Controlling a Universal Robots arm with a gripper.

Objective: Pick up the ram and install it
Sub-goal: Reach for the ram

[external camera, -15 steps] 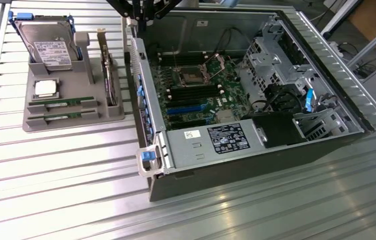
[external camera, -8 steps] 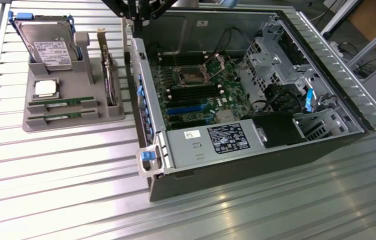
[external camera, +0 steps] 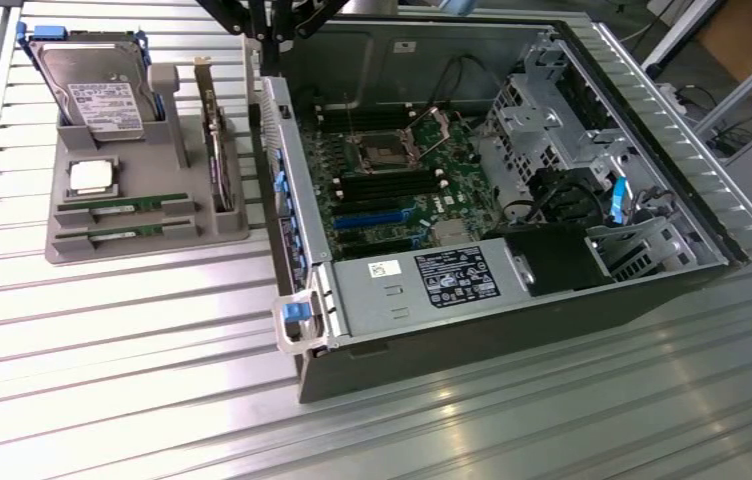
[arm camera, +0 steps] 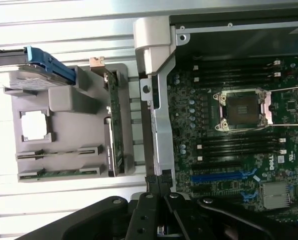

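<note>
Two ram sticks stand on edge in slots at the front of the grey holder tray point(external camera: 109, 250): one ram point(external camera: 127, 205) behind, the other ram point(external camera: 127, 232) nearer the tray's front edge. In the wrist view the same ram sticks point(arm camera: 59, 153) point(arm camera: 59, 173) show as thin green strips. My gripper point(external camera: 269, 38) hangs high above the case's wall between tray and motherboard. In the wrist view my gripper point(arm camera: 159, 180) is shut, fingertips pressed together with nothing between them. Black memory slots point(arm camera: 239, 145) lie beside the processor socket point(arm camera: 241, 110).
The tray also carries a hard drive point(external camera: 103, 85), a square silver processor point(external camera: 92, 177) and an upright card with a metal bracket point(external camera: 220, 150). The open computer case point(external camera: 483, 170) lies on the slatted metal table, its power supply point(external camera: 430, 280) at the front.
</note>
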